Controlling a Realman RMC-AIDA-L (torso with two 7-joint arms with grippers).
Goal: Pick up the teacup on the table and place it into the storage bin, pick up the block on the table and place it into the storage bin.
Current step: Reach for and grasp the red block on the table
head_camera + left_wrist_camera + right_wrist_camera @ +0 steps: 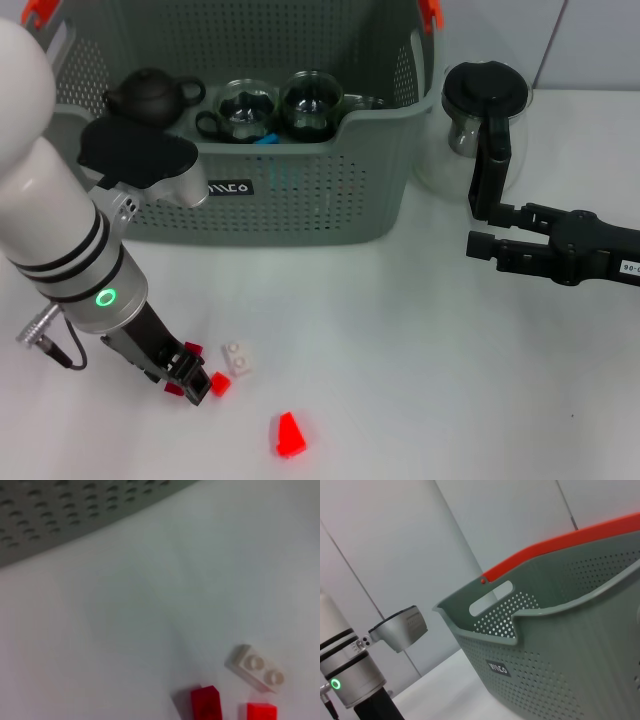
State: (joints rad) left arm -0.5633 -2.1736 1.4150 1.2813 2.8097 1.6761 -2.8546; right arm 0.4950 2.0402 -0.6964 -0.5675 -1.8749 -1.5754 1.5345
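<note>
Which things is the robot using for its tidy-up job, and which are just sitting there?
For the job:
- large grey perforated plastic storage bin
- small red block at the left gripper
- small white studded block
- red wedge-shaped block

Just sitting there:
- glass jug with black lid
- right gripper, idle beside the jug

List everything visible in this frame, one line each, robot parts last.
Storage bin: one, grey, back of table.
Teapot: one, dark, in bin.
Glass cups: at least two, clear, in bin.
Glass jug: one, black lid, beside bin.
White block: one, front of table.
Red blocks: three, front of table; one at the left pincer.
Left pincer: low over blocks.
Right pincer: near jug.
</note>
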